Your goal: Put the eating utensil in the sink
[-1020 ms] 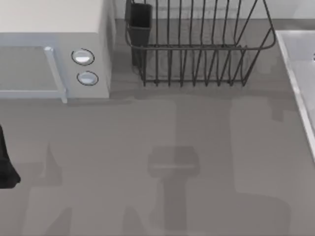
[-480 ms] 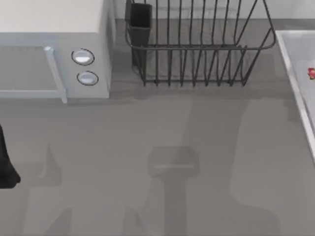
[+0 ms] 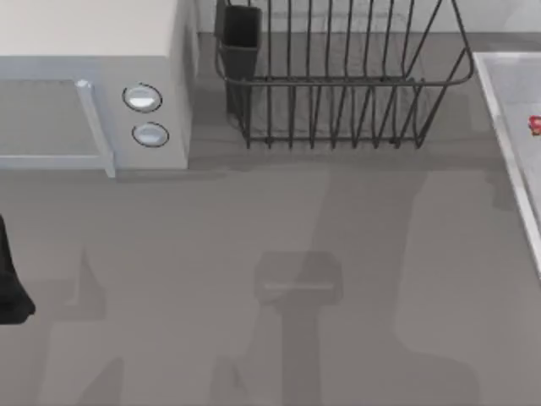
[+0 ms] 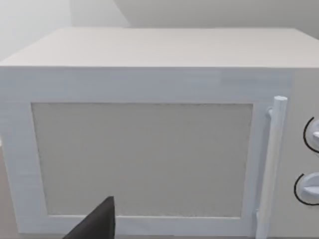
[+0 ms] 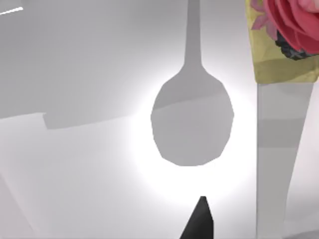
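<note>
Left arm (image 3: 10, 279) parked at the table's left edge

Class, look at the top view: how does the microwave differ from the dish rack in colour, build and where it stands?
The microwave is white; the dish rack is black. The microwave is a closed, solid box with a door, a handle and two round knobs; the dish rack is open wire you can see through. The microwave stands at the table's far left, the dish rack at the far middle, nearer the sink. Both stand on the grey table, along its back edge.

no readable text, label or number on any surface, microwave (image 3: 93, 85) included
</note>
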